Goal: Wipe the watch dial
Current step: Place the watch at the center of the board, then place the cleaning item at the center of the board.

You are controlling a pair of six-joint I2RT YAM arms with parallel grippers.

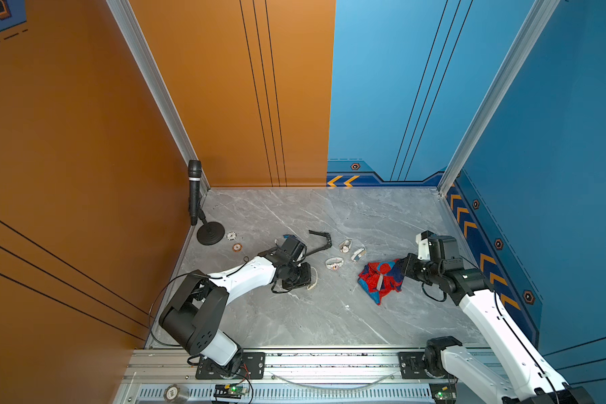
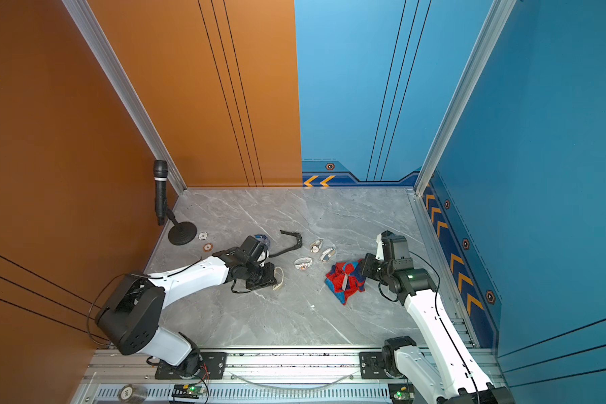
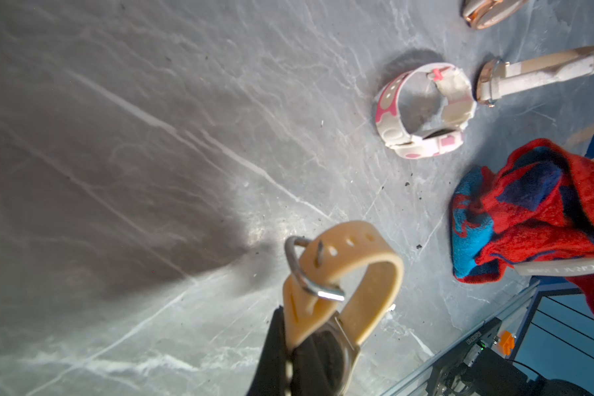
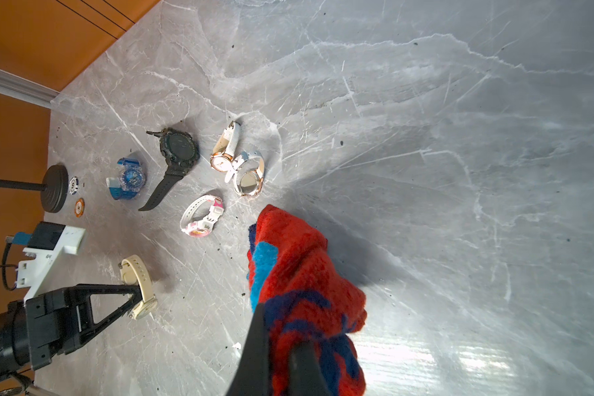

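- Grey marbled worktop (image 1: 294, 321): my two arms reach in from the near edge, one on the left and one on the right.
- My right claw (image 4: 282, 332) is clamped on a crumpled red-and-blue cloth (image 1: 382, 280), right of centre.
- My left claw (image 4: 138, 301) pinches the cream-strapped watch (image 3: 343, 267) by its strap, left of centre. Its buckled strap loop points right, toward the cloth.
- Cloth and watch are apart, with bare worktop between them. I judge the cloth must travel left.
- The cloth's grey label (image 3: 563, 269) has lettering too blurred to read.

L gripper (image 2: 273, 280) w/ cream watch (image 2: 279, 278) | R gripper (image 2: 361, 271) on red-blue cloth (image 2: 343, 280) | pink watch (image 2: 303, 263) btwn them | blk watch (image 2: 297, 240) beyond L gripper
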